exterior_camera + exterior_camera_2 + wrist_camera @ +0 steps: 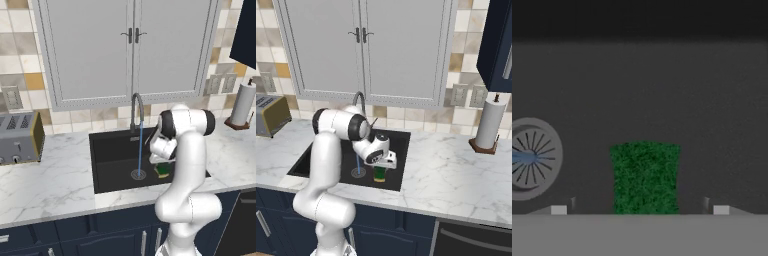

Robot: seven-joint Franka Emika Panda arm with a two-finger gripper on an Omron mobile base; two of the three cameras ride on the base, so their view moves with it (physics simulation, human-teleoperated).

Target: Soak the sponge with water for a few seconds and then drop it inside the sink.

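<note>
The claw (640, 210) is hanging low inside the sink (112, 145), pointing down at the basin floor. In the hand view its two fingertips (558, 210) are standing wide apart, one at each lower corner, and neither is touching anything. The claw is open and holding nothing.

The sponge (645, 177) is sitting between the spread fingertips, apart from both, with its dark green scouring face turned toward the camera. In the left base view the sponge (162, 171) is showing green over yellow just beneath the hand, to the right of the drain. In the right base view the sponge (379, 174) is appearing upright under the claw (381, 167). Whether it is already resting on the basin floor or is just above it, I cannot tell.

The water (140, 147) is running as a thin pale-blue stream from the faucet (136, 107) straight down onto the drain (138, 174). The stream is landing beside the sponge, not on it; in the hand view the drain (532, 158) is lying to the left of the sponge with water at its centre.

On the table (50, 180), a toaster (20, 137) is standing to the left of the sink and a paper towel roll (490, 127) to the right.
</note>
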